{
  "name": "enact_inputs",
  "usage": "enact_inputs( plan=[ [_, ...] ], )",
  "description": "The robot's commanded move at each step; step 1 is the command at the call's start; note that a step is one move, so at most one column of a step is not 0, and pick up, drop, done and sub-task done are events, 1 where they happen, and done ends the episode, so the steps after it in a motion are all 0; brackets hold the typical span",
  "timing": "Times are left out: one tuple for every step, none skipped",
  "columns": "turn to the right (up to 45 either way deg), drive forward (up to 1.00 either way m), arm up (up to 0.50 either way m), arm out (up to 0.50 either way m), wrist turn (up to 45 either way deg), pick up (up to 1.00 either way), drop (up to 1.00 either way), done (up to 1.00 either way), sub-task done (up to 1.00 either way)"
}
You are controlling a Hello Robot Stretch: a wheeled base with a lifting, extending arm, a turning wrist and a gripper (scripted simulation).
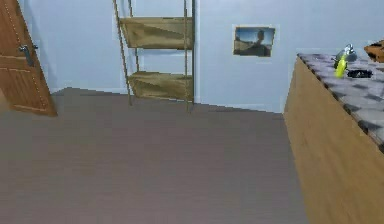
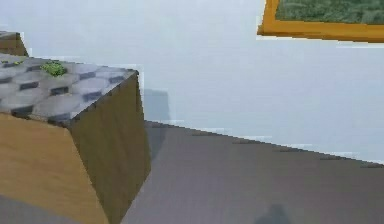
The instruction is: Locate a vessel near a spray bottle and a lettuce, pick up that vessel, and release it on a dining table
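A wooden counter (image 1: pixel 330 140) with a grey patterned top stands at the forward view's right. On its top stands a small yellow-green bottle shape (image 1: pixel 341 66), like a spray bottle, beside a dark low round thing (image 1: pixel 359 72) that may be a vessel. The same counter (image 2: pixel 70 150) fills the arm side view's left, and a small green leafy blob (image 2: pixel 53 69), perhaps the lettuce, lies on its top.
A tall wooden shelf ladder (image 1: pixel 157 50) stands against the far wall, with a brown door (image 1: pixel 20 60) at the left and a framed picture (image 1: pixel 254 41) on the wall. An orange-framed picture (image 2: pixel 325 18) hangs high on the side wall. Grey-brown floor (image 1: pixel 150 160) lies between.
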Motion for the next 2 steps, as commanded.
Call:
enact_inputs(
  plan=[
    [0.0, 0.45, 0.00, 0.00, 0.0, 0.00, 0.00, 0.00, 0.00],
    [21.0, 0.00, 0.00, 0.00, 0.0, 0.00, 0.00, 0.00, 0.00]
  ],
)
